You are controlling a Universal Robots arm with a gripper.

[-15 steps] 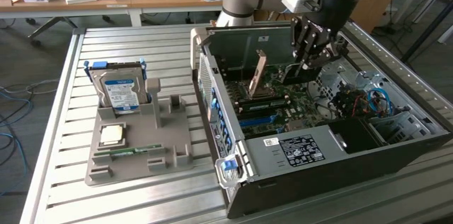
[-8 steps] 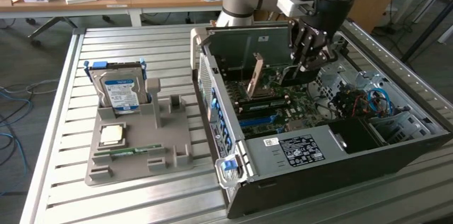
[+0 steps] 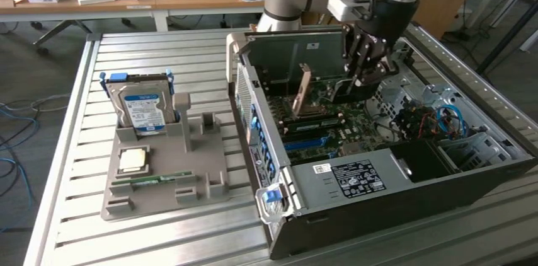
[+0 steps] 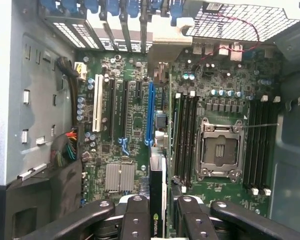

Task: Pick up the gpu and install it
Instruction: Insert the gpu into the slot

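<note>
Inside the open computer case (image 3: 404, 215) on the slatted metal counter (image 3: 84, 228), the end effector (image 3: 357, 80) is pressed onto the gpu (image 3: 346, 92), pinching it from both faces. In the wrist view the end effector (image 4: 162, 220) holds the gpu (image 4: 157, 192) edge-on above the motherboard (image 4: 135, 125), roughly in line with the blue expansion slot (image 4: 150, 112). Contact with the slot cannot be determined. The CPU socket (image 4: 219, 150) lies beside it. On the exterior view's left, a grey fixture tray (image 3: 201, 184) carries an upright hard drive (image 3: 145, 107), a processor chip (image 3: 133, 160) and a RAM stick (image 3: 155, 181).
</note>
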